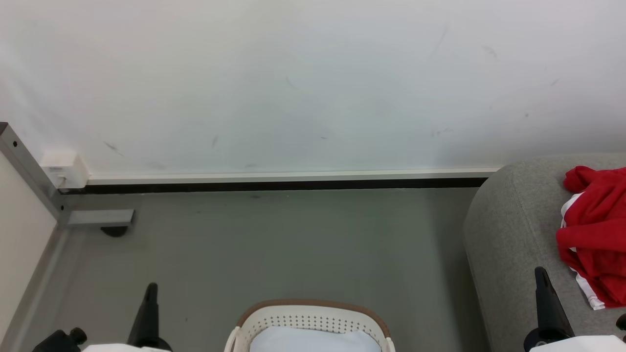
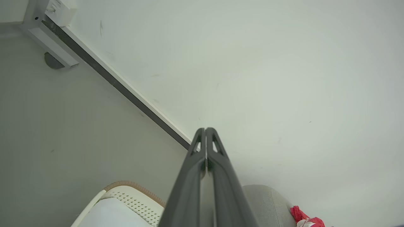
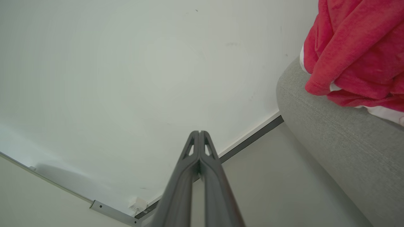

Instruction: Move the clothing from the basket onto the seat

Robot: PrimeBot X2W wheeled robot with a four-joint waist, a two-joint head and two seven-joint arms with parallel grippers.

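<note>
Clothing [image 1: 594, 230] on seat [image 1: 513, 234]; pale pad [image 1: 313, 341] in basket [image 1: 303, 320]; left fingers [image 2: 189, 183], right fingers [image 3: 183, 183] closed, empty.

Place: a bare indoor room set with home furnishings.
Home signs: grey sofa [image 1: 513, 234] at 3 o'clock carrying red clothing [image 1: 596, 230]; laundry basket [image 1: 313, 320] at 6 o'clock.
Shell: scuffed white wall [image 1: 313, 83], grey floor [image 1: 293, 244], metal partition frame [image 1: 29, 166] at 9 o'clock.

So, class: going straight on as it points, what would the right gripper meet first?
Most likely the white wall, just above the skirting strip; ahead of the right gripper the way looks free till then. The seat with the clothing lies off to the side. Depth is unclear.
</note>
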